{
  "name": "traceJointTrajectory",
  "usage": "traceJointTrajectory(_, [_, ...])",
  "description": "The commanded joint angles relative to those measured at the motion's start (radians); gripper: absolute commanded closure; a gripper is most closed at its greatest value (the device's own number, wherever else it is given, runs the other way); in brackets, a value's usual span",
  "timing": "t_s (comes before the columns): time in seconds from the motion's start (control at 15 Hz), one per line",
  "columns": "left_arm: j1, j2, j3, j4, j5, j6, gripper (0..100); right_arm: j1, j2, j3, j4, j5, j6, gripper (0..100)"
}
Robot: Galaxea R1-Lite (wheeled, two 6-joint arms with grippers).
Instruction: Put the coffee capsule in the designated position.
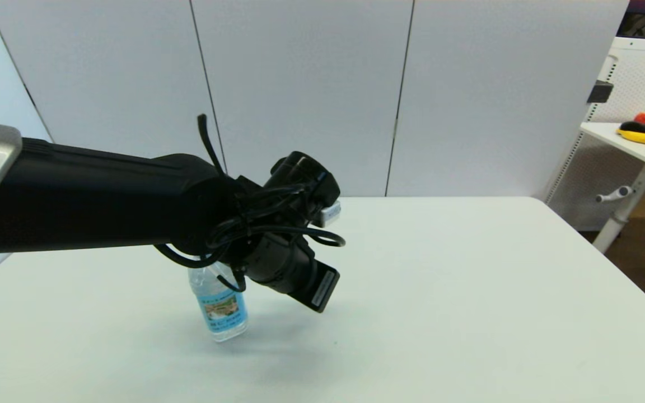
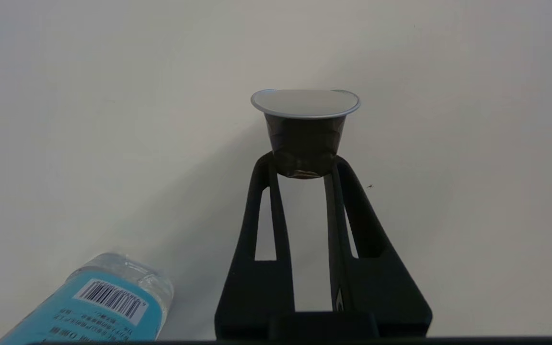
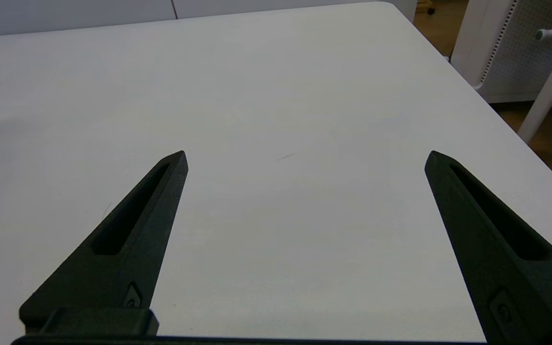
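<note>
The coffee capsule (image 2: 304, 139), a small dark cup with a flat silvery rimmed top, is pinched at its narrow base between the tips of my left gripper (image 2: 303, 165), which is shut on it over the white table (image 2: 448, 143). In the head view my left arm (image 1: 132, 201) reaches across from the left, and its wrist hides both the fingers and the capsule. My right gripper (image 3: 304, 158) hovers open over bare tabletop with nothing between its fingers; it does not show in the head view.
A clear water bottle with a blue label (image 1: 221, 308) stands on the table just under my left wrist, its top hidden by the arm; its base (image 2: 98, 306) shows beside my left fingers. A side table (image 1: 630, 140) with objects stands at the far right.
</note>
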Motion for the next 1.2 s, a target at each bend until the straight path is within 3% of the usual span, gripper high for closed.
traceJointTrajectory(0.07, [-0.004,0.041,-0.019,0.003,0.001,-0.001,100,0.0,0.001,0.0,0.0,-0.001,0.0,0])
traceJointTrajectory(0.6, [-0.004,0.061,-0.018,0.02,-0.001,-0.01,100,0.0,0.001,0.0,0.0,-0.001,0.0,0])
traceJointTrajectory(0.67, [-0.004,0.066,-0.018,0.021,-0.001,-0.015,0,0.0,0.001,0.0,0.0,-0.001,0.0,0])
traceJointTrajectory(1.2, [-0.021,0.037,-0.095,0.037,0.001,-0.015,0,0.0,0.001,0.0,0.0,-0.001,0.0,0])
